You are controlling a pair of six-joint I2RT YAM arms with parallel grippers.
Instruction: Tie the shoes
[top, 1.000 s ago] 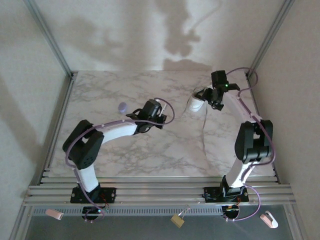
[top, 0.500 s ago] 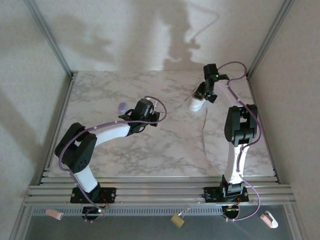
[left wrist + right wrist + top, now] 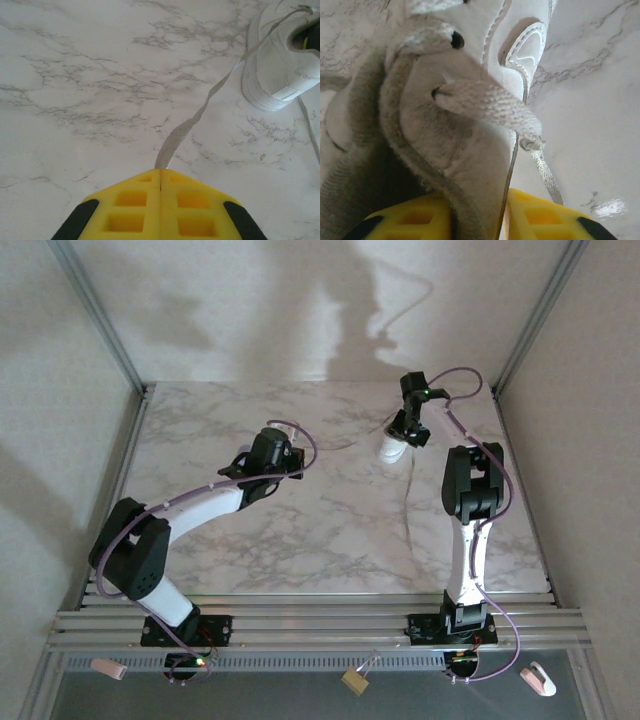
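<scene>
The small white sneaker (image 3: 392,448) stands at the back right of the marble table (image 3: 330,530). In the left wrist view the sneaker (image 3: 283,60) sits at the upper right, and one lace (image 3: 200,112) runs slack from it down into my left gripper (image 3: 161,171), which is shut on its end. My right gripper (image 3: 408,427) is at the shoe's collar. In the right wrist view its yellow fingers (image 3: 547,220) are closing on the grey-lined side wall of the sneaker (image 3: 470,165). The other lace (image 3: 410,495) trails toward the front of the table.
A small round purple object is mostly hidden behind the left arm (image 3: 200,508). Metal frame posts (image 3: 100,320) stand at the back corners. A rail (image 3: 320,625) runs along the near edge, with a padlock (image 3: 353,680) below it.
My left gripper has drawn back leftward with the lace, pulling it out longer. The right arm has swung in and come down over the shoe, which shifted slightly left.
</scene>
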